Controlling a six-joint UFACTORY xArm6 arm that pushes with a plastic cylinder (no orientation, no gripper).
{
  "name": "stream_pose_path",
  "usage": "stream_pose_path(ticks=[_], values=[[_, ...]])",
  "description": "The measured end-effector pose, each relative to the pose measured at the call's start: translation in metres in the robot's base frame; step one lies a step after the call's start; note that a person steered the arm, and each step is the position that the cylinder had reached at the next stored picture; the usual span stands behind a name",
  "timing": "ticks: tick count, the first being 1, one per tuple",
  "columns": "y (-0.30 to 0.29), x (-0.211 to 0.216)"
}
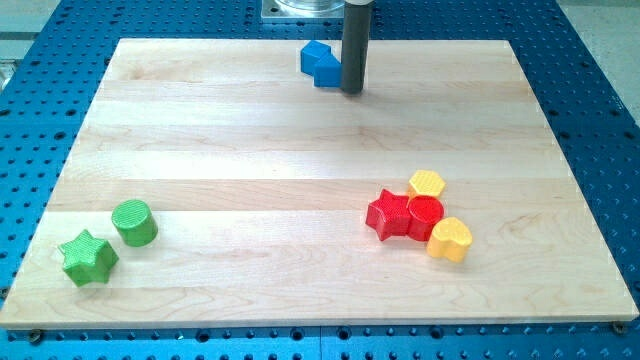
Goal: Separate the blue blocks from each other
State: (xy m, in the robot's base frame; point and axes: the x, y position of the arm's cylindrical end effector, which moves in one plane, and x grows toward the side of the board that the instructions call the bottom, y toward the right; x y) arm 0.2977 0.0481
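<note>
Two blue blocks sit touching each other near the view's top centre of the wooden board (300, 150). The left blue block (313, 57) looks like a cube. The right blue block (328, 70) is partly hidden behind my rod, so its shape is unclear. My tip (352, 92) rests on the board right beside the right blue block, on its right side, touching or nearly touching it.
A red star (387, 214), a red cylinder (425, 214), a yellow hexagon-like block (427, 184) and a yellow heart (450, 239) cluster at lower right. A green cylinder (134, 222) and a green star (87, 258) sit at lower left.
</note>
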Motion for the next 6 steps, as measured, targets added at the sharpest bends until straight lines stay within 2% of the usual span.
stream_pose_path(ticks=[2,3,4,5,6], values=[[0.019,-0.03],[0.03,-0.093],[0.018,-0.106],[-0.018,-0.096],[-0.037,-0.061]])
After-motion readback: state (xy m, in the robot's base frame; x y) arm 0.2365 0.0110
